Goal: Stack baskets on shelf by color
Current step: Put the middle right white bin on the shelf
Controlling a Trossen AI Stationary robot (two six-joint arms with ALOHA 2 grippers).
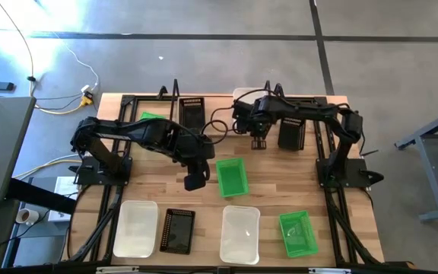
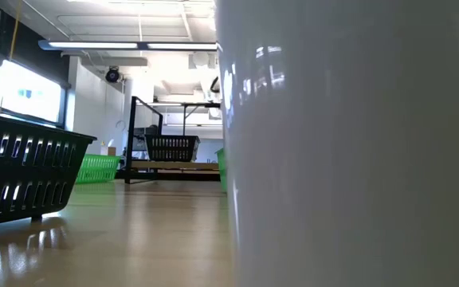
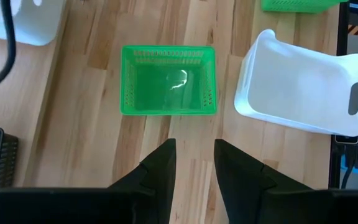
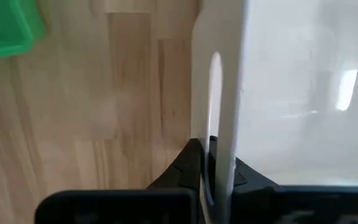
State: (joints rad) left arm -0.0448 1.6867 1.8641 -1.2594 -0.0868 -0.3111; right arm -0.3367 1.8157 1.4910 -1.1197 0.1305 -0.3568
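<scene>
The left gripper hangs over the middle of the table, fingers parted and empty, just beside a green basket that sits upright on the wood. The right gripper is clamped on the thin wall of a white basket, near the shelf at the back; from above this basket is mostly hidden by the arm. A black basket stands on the shelf. Two white baskets, a black one and another green one lie along the front edge.
</scene>
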